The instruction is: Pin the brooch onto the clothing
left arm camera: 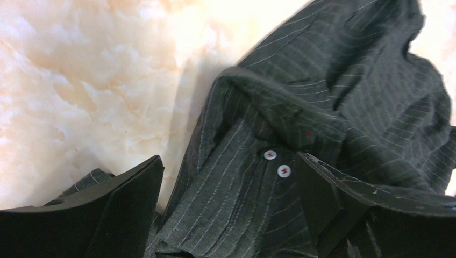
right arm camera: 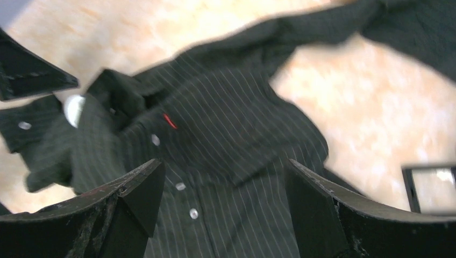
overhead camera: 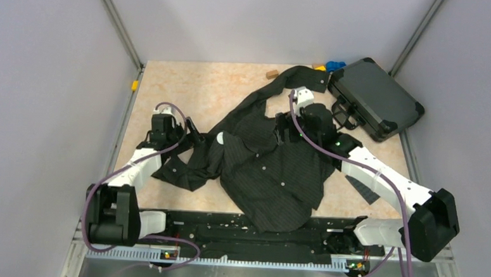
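The black pinstriped shirt (overhead camera: pixel 273 172) lies crumpled across the middle of the table. A small pale round piece, the brooch (overhead camera: pixel 219 138), lies on the shirt left of centre; it also shows in the right wrist view (right arm camera: pixel 73 109). My left gripper (overhead camera: pixel 190 130) is open over the shirt's left edge; in its wrist view (left arm camera: pixel 231 199) a cuff with two white buttons (left arm camera: pixel 277 163) lies between the fingers. My right gripper (overhead camera: pixel 283 126) is open and empty above the shirt front (right arm camera: pixel 226 204), near the button row and the small red tag (right arm camera: pixel 170 121).
A dark hard case (overhead camera: pixel 375 98) lies at the back right, touching the shirt's far sleeve. A bright-blue toy piece (overhead camera: pixel 335 65) and a yellow piece (overhead camera: pixel 320 67) sit behind it. A brown block (overhead camera: pixel 272 74) is at the back. Grey walls enclose the table.
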{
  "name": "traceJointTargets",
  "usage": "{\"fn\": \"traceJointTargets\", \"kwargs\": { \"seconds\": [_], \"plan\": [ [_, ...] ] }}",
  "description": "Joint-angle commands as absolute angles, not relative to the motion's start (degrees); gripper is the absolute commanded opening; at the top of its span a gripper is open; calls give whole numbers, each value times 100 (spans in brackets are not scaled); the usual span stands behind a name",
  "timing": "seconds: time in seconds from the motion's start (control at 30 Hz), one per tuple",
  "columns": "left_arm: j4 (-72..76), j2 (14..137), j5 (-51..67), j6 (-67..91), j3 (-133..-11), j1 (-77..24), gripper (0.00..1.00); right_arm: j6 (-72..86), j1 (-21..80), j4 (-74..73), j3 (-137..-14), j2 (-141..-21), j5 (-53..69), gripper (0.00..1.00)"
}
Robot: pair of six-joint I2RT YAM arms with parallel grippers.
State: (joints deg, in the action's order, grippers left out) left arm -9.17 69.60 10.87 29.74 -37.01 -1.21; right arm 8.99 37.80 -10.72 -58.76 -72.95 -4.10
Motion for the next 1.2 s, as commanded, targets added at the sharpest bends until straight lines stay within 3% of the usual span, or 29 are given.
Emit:
{"fn": "traceJointTargets", "kwargs": {
  "seconds": [0.0,0.17,0.23,0.27,0.33,0.37,0.6,0.8,1.17],
  "plan": [
    [-818,7344,1291,3203,-3733,-89,90,1304,3743,-1252,-5300,-6793,-994,83],
    [-566,7941,1676,3355,-3664,-88,75,1368,3743,-1373,-5087,-6667,-1129,82],
    [-370,8104,1880,3443,-3600,-93,63,1386,3744,-1335,-5000,-6594,-1158,82],
    [-240,8157,1987,3499,-3557,-95,54,1399,3742,-1307,-4953,-6536,-1186,81],
    [-102,8215,2069,3539,-3561,-89,11,1433,3744,-1279,-4872,-6446,-1277,81],
    [-123,8206,1951,3537,-3597,-86,0,1435,3744,-1271,-4841,-6401,-1301,81],
    [-641,8340,873,3064,-4826,258,0,1583,3744,-1395,-4680,-6471,-1338,81],
    [-794,9412,448,2760,-6268,718,0,1837,3744,-1499,-4548,-6662,-1561,80],
    [-774,11568,838,2436,-8901,1172,0,1991,3744,-1432,-4535,-6989,-1461,80]
  ]
}}
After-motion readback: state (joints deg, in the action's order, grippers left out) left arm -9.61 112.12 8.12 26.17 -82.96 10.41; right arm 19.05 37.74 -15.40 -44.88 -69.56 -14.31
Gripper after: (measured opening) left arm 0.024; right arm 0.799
